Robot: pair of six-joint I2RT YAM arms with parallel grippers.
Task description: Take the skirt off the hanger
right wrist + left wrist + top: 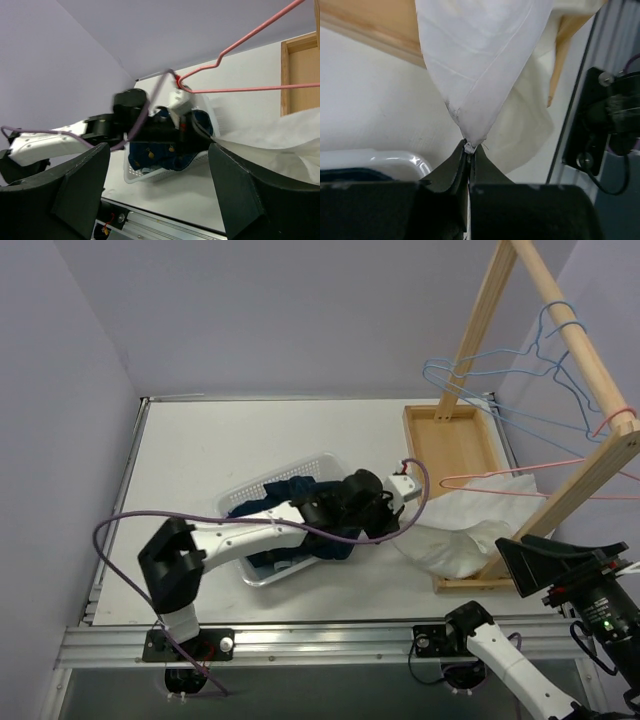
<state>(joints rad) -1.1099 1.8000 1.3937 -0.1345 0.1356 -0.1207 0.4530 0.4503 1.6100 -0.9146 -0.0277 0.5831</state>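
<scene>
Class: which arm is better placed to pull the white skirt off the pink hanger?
Left. The left tool is shut on a corner of the skirt; the right tool is open, holding nothing.

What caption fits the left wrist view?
Left pincer shut on a corner of the white skirt, cloth taut toward the wooden rack.

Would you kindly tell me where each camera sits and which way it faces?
Top external: above and behind the bases, looking down on the table, basket, skirt and rack; left arm and right arm show.
Left wrist: on the left arm, facing the skirt; the left gripper pinches a corner.
Right wrist: on the right arm, facing left toward the left arm, basket and pink hanger; the open right gripper frames the view.
Shared: all three show the skirt.
</scene>
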